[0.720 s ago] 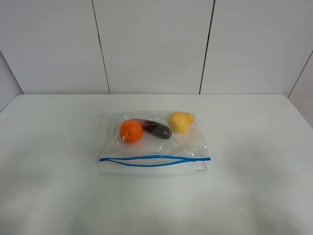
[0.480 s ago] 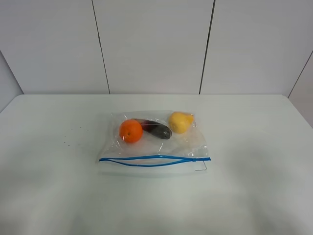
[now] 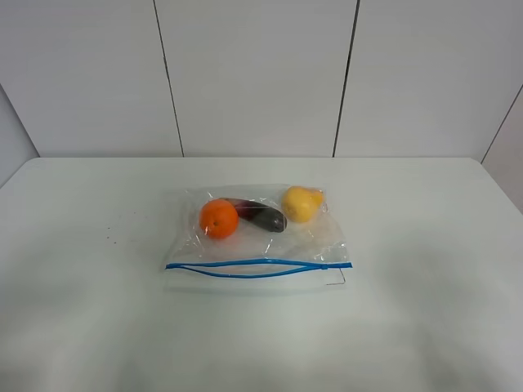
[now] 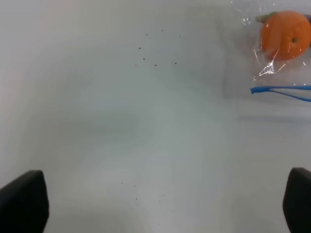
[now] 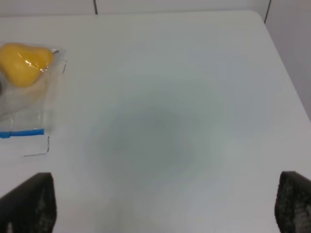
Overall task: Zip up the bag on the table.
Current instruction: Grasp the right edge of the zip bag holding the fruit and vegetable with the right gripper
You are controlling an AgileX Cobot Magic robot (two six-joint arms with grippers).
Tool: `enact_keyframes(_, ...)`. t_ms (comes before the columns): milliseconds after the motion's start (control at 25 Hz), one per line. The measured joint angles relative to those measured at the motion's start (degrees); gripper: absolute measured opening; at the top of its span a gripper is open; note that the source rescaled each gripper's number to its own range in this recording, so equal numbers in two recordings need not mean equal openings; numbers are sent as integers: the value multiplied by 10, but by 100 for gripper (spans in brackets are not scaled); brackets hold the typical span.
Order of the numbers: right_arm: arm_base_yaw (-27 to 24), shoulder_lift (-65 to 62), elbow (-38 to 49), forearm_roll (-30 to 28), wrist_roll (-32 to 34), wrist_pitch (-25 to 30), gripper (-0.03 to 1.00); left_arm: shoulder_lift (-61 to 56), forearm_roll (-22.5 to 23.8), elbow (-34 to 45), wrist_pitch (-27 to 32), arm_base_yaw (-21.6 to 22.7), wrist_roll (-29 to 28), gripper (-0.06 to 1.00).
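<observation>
The clear bag (image 3: 257, 241) lies flat mid-table on the white table (image 3: 82, 294), its blue zip strip (image 3: 257, 268) along the near edge with its two lines parted in the middle. Inside are an orange (image 3: 219, 219), a dark eggplant (image 3: 263, 216) and a yellow fruit (image 3: 301, 203). Neither arm shows in the high view. My left gripper (image 4: 160, 204) is open over bare table, apart from the bag's orange (image 4: 285, 35) and strip end (image 4: 282, 91). My right gripper (image 5: 160, 204) is open too, well clear of the yellow fruit (image 5: 24, 63) and strip end (image 5: 22, 132).
Small dark specks (image 4: 155, 53) dot the table left of the bag. The table's rounded corner and right edge (image 5: 286, 73) show in the right wrist view. A white panelled wall (image 3: 253, 73) rises behind the far edge.
</observation>
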Motion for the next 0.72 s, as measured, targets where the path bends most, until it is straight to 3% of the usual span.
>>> enact_keyframes(200,0,8,-12,0,0,1,100,0,0,0,0,0,0,100)
enact_keyframes(400,0,133,-39,20,2,-6,100,0,0,0,0,0,0,100)
enact_keyframes(520,0,236,-48,74,-3,-29,100,0,0,0,0,0,0,100)
enact_keyframes(720,0,426,-50,207,-103,-137,100,0,0,0,0,0,0,100)
